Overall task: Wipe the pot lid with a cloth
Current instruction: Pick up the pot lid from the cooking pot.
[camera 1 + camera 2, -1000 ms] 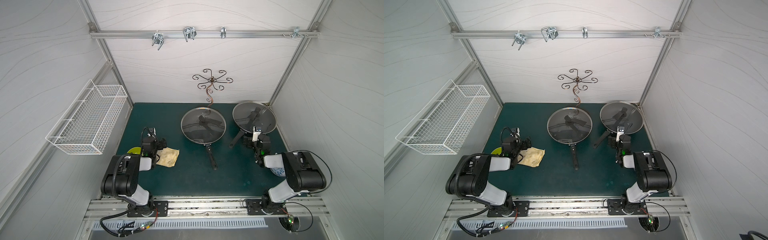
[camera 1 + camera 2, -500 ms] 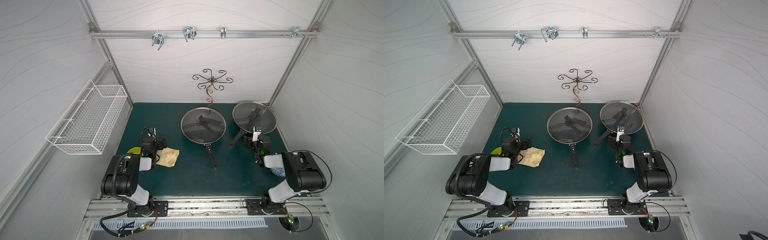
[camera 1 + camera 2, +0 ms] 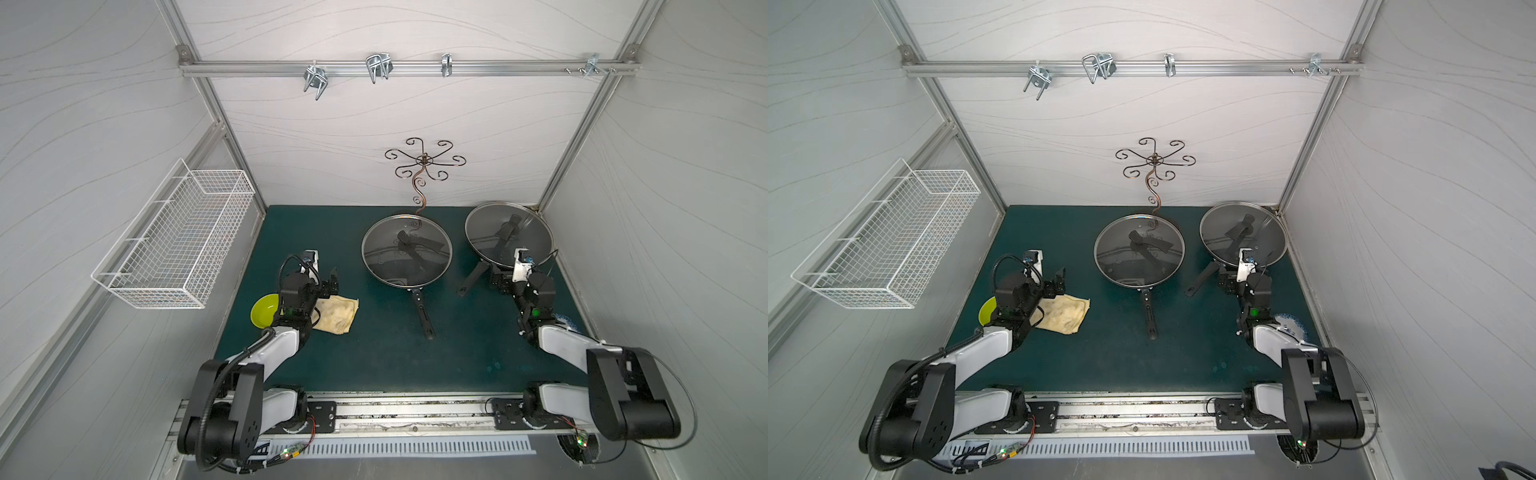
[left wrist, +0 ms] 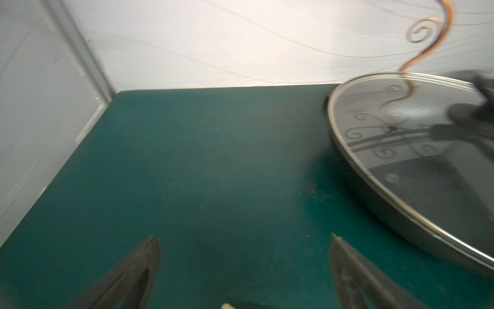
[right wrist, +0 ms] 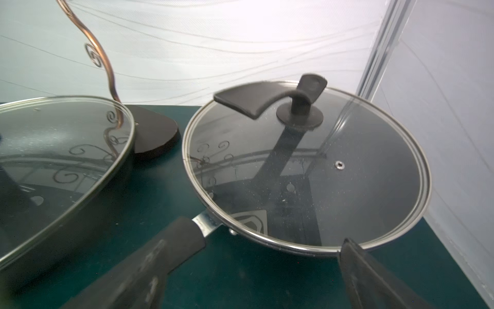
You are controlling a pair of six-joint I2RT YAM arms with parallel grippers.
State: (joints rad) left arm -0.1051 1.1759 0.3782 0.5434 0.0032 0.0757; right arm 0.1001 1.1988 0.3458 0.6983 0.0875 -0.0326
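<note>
The left claw [image 4: 244, 238] gapes wide and empty just past the 11 o'clock corner of the cloth [image 3: 337, 318]. The cloth lies flat on the table [image 3: 374, 365], at 8 o'clock from the centre glass lid [image 3: 406, 257]. The right claw [image 3: 498, 284], equally spread and empty, sits at 6 o'clock of the second lid [image 3: 509, 235].

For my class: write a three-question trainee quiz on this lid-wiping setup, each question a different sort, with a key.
1. True or false: the left gripper grips the cloth.
2. How many glass lids are in view?
3. The lime bowl sits: A) on the mat beside the left arm; B) in the wire basket; C) on a lid.
Key: 1 false, its jaws stand open and empty; 2 two; 3 A.
</note>
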